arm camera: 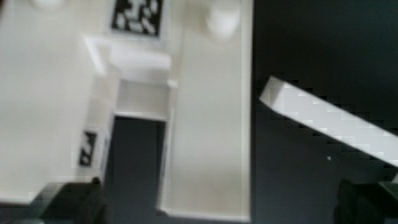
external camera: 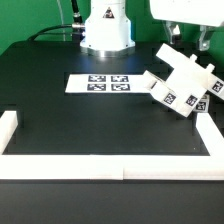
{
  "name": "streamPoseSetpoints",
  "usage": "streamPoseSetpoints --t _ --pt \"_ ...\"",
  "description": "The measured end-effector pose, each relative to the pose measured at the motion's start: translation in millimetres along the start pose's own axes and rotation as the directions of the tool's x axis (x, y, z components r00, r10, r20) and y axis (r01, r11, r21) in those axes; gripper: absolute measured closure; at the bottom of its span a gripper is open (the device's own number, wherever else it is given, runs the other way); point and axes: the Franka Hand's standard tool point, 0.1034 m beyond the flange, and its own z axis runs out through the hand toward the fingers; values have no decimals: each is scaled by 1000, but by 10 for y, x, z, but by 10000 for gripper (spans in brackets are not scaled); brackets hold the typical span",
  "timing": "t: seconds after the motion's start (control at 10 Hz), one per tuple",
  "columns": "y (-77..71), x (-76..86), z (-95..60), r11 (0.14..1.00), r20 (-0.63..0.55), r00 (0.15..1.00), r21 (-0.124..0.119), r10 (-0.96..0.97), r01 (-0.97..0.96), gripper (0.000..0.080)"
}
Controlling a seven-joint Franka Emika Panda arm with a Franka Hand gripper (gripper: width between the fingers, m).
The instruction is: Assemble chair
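Matte white plastic chair (external camera: 180,72), smooth matte black table (external camera: 100,125), thin white printed marker board (external camera: 100,83)

I see the arm's white base (external camera: 105,28) standing at the far edge of the table (external camera: 60,115), roughly midway along it, while the rest of the arm reaches over toward the far corner on the exterior view's right. The gripper (external camera: 189,38) hangs there above the surface, pointing down, its jaws spread wide and holding nothing. In the wrist view I can make out both dark fingertips (arm camera: 50,205), set well apart from each other and blurred, and I cannot tell from that picture whether either one touches anything.
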Motion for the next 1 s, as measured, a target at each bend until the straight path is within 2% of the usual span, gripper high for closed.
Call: streamPoseSetpoints --t 0.2,0.3,0.6,0.7,0.8,0.9,1.0 --pt "170 -202 69 1000 -6 1000 15 7 -7 151" --pt "241 -305 133 999 -10 999 9 39 -39 151" --pt "243 -318 152 1000 -10 1000 3 15 -15 151" --pt "272 -396 199 1000 -14 1000 -1 23 -23 151" --pt "319 -495 240 1000 -8 1000 -19 6 -6 151" --pt "362 -548 288 1000 -18 1000 -8 -7 7 151" --pt "428 -616 349 1000 -21 1000 -18 -22 22 151"
